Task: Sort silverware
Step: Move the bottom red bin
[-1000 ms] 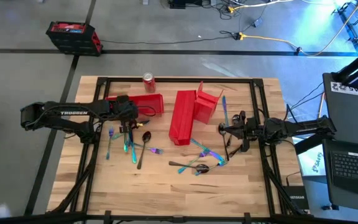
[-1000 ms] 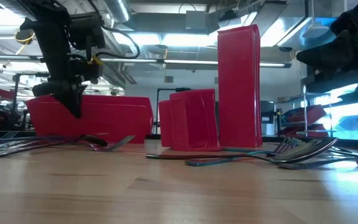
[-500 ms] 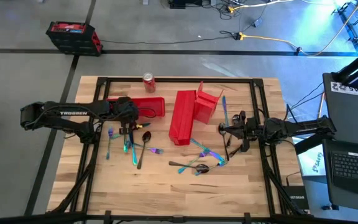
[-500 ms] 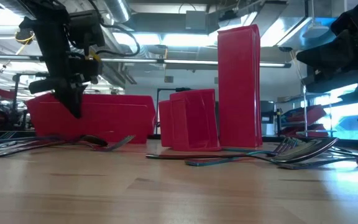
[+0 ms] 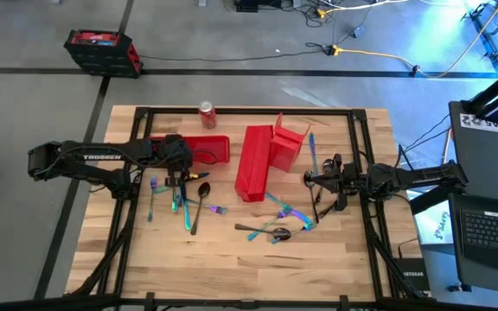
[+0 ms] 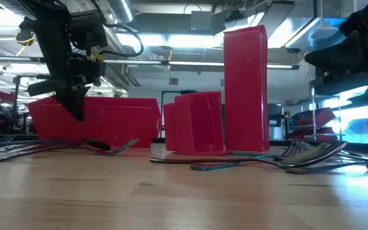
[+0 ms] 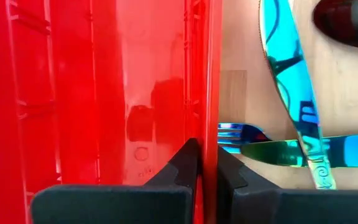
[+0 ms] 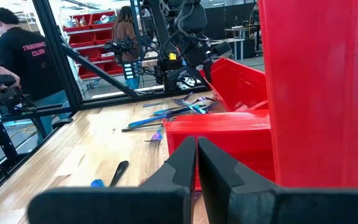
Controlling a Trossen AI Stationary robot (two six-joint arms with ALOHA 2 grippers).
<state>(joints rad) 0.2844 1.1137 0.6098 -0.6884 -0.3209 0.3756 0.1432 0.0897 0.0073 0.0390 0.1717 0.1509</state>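
My left gripper (image 5: 177, 168) is shut on a red bin (image 5: 204, 147) at the table's left centre, seen also in the low view as my left gripper (image 6: 76, 110) and the red bin (image 6: 107, 121). Iridescent silverware lies loose on the table: one cluster (image 5: 184, 203) just on the near side of this bin, another cluster (image 5: 277, 223) at the centre right. My right gripper (image 5: 316, 181) hangs shut and level at the right, touching nothing. In its own view my right gripper (image 8: 196, 152) looks past the red bins. My left gripper pinches the bin's near long wall (image 7: 209, 93) close to the bin's left end, one finger inside the bin and one outside. The fingers slant down from above and from the table's left. Whether the bin is clear of the table cannot be told.
A long red bin (image 5: 253, 162) lies at the centre, with another red bin (image 5: 288, 142) upright beside it. A red soda can (image 5: 207, 113) stands at the far edge. A blue piece (image 5: 313, 151) and a dark spoon (image 5: 308, 177) lie by my right gripper.
The red bin in my left gripper has turned slightly in the hold, and its right end has shifted a little toward the table's right. Both arms have stayed in place.
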